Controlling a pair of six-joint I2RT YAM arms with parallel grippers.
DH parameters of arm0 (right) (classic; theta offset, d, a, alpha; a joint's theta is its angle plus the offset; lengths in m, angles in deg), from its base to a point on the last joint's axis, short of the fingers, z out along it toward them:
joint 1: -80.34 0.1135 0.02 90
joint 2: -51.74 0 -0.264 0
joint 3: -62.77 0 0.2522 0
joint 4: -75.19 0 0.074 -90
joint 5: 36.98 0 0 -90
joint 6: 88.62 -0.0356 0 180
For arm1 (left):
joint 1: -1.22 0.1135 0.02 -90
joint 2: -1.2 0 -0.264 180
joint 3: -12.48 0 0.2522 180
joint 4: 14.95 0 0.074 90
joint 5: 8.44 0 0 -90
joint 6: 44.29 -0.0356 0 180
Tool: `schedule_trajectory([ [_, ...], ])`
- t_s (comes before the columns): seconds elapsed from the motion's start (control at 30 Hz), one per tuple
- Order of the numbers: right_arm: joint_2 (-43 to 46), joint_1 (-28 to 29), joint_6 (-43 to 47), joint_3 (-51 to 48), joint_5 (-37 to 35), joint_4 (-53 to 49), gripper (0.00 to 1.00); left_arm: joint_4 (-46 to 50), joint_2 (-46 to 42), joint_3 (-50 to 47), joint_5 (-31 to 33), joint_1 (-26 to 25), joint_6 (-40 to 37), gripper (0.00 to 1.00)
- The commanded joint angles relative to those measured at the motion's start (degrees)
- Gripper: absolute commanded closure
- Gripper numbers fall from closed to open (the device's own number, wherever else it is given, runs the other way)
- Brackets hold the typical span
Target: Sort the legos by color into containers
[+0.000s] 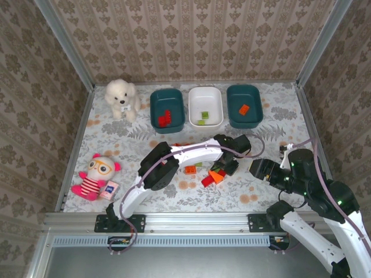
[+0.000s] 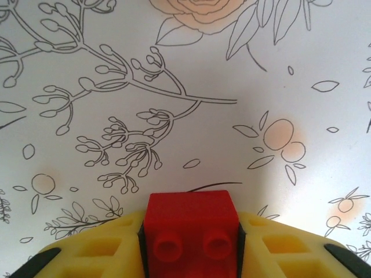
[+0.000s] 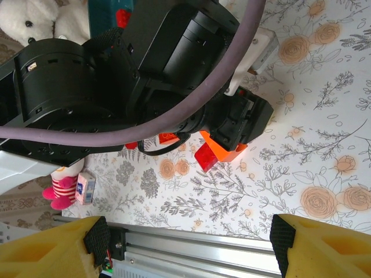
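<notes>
left jaws clamped on a red lego [image 2: 191,223] at the floral bench [image 2: 174,87]. right jaws wide open, empty, near the loose legos [image 1: 214,176] mid-bench. containers [image 1: 210,101] in a row at the far edge, a few bricks inside.

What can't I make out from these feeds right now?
1. Top view: the left gripper covers part of the loose legos, so their count is hidden.
2. Left wrist view: the bottom edge cuts off the red brick between the fingers. Whether it is lifted or resting on the table cannot be told.
3. Right wrist view: the left arm blocks all but a sliver of one teal tub.
</notes>
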State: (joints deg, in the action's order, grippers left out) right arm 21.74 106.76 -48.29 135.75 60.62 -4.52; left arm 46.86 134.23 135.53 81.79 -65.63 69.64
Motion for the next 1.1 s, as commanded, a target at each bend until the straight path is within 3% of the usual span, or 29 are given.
schedule_trajectory([
  [0.0,-0.3,0.3,-0.2,-0.8,1.0,1.0,0.24,1.4,-0.2,1.1,0.8,-0.4,-0.2,0.68],
  [0.2,-0.8,0.3,0.5,-0.7,1.5,1.7,0.24,-0.2,-1.8,6.4,-0.4,1.7,0.7,0.73],
  [0.37,-1.9,0.3,0.8,-0.3,3.1,4.8,0.24,-3.4,-6.9,8.9,-1.8,6.7,4.3,0.74],
  [0.57,-5.7,0.3,1.9,-0.5,4.6,8.5,0.25,-6.5,-15.9,6.5,-2.3,15.8,6.5,0.75],
  [0.77,-12.9,0.3,2.5,-2.6,9.3,14.9,0.24,-7.0,-20.7,1.1,-2.8,27.6,3.7,0.75],
  [1.07,-26.0,0.5,3.8,-0.5,13.2,22.5,0.25,-7.6,-14.5,-0.2,-4.5,38.4,0.8,0.76],
])
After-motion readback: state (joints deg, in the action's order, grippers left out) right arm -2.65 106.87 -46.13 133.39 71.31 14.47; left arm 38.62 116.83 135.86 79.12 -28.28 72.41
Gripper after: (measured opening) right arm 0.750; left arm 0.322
